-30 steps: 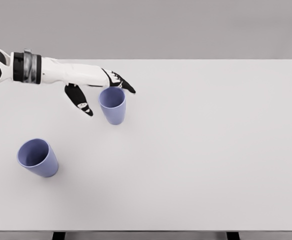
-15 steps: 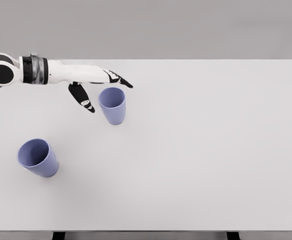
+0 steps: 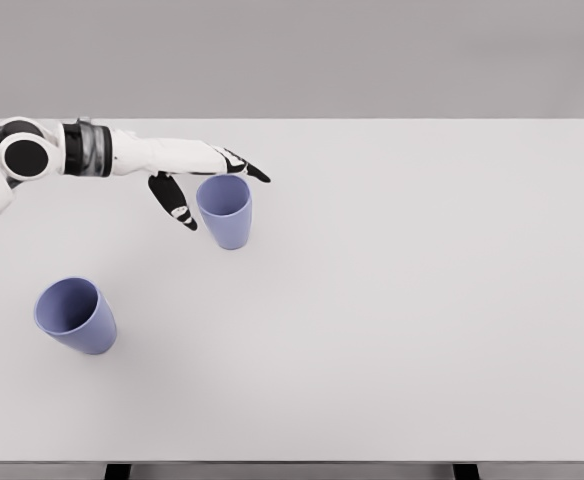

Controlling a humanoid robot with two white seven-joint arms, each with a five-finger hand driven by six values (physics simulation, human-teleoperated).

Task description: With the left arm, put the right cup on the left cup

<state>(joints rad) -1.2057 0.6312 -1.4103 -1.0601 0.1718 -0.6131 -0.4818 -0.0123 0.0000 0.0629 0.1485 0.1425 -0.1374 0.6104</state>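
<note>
Two blue-violet cups stand upright on the white table (image 3: pixel 402 300). The right cup (image 3: pixel 226 211) is at the upper middle-left; the left cup (image 3: pixel 76 315) is near the front left. My left hand (image 3: pixel 212 188) reaches in from the left at the right cup's rim. Its fingers (image 3: pixel 249 169) stretch behind the rim and the thumb (image 3: pixel 173 203) hangs to the cup's left, so the cup sits between them. The hand is spread and holds nothing. The right arm is out of view.
The table's far edge (image 3: pixel 372 120) runs just behind the hand. The table's near edge (image 3: pixel 292 462) lies along the bottom of the picture.
The left arm's elbow has swung further into view from the left. The hand has shifted slightly closer to the right cup's rim. Both cups have stayed put.
</note>
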